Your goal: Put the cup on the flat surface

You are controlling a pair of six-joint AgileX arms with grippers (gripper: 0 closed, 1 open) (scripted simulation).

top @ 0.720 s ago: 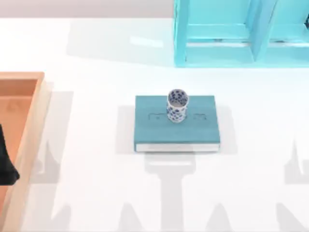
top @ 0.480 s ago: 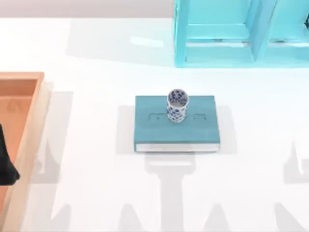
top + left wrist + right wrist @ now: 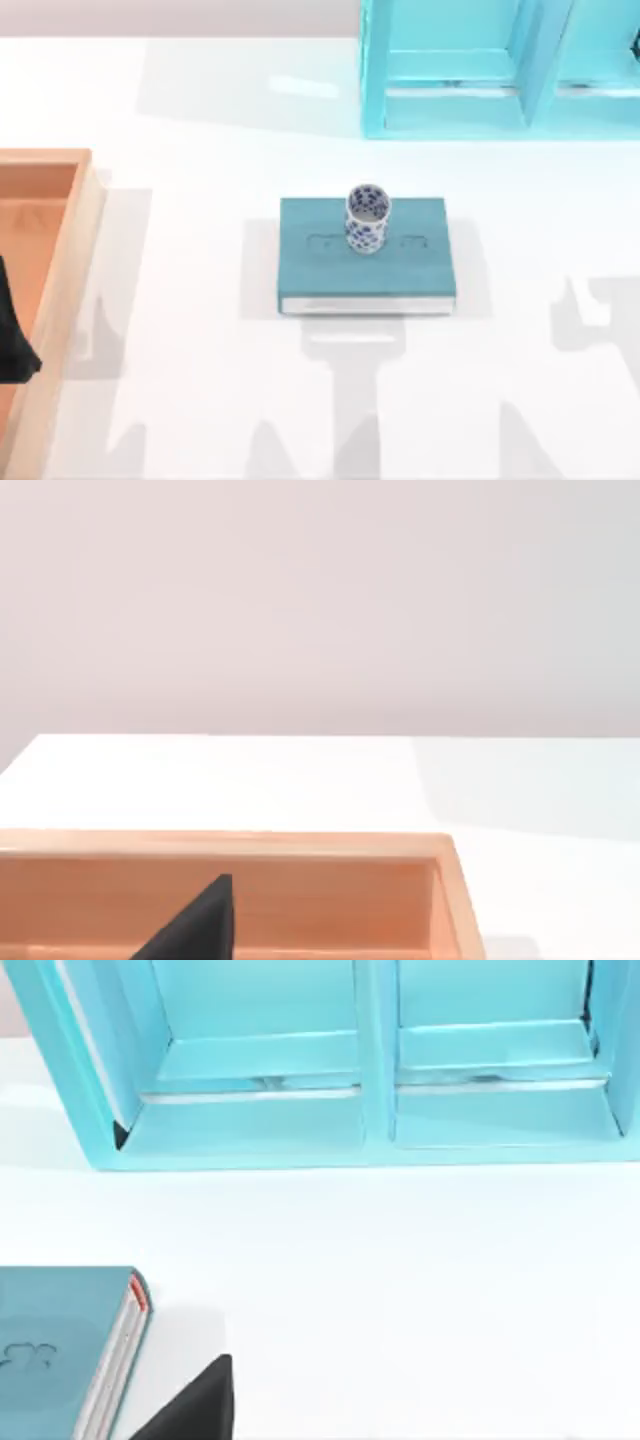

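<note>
The small white cup with blue floral dots (image 3: 367,218) stands upright on the teal rectangular book (image 3: 330,262), not yet on the white table (image 3: 200,400); either claw's state I cannot tell.

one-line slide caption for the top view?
Blue-patterned cup stands upright on a teal book mid-tabletop, orange tray left, turquoise shelf behind.

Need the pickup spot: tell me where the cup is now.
In the top view the cup stands upright on the teal book near its far edge, at the table's middle.
</note>
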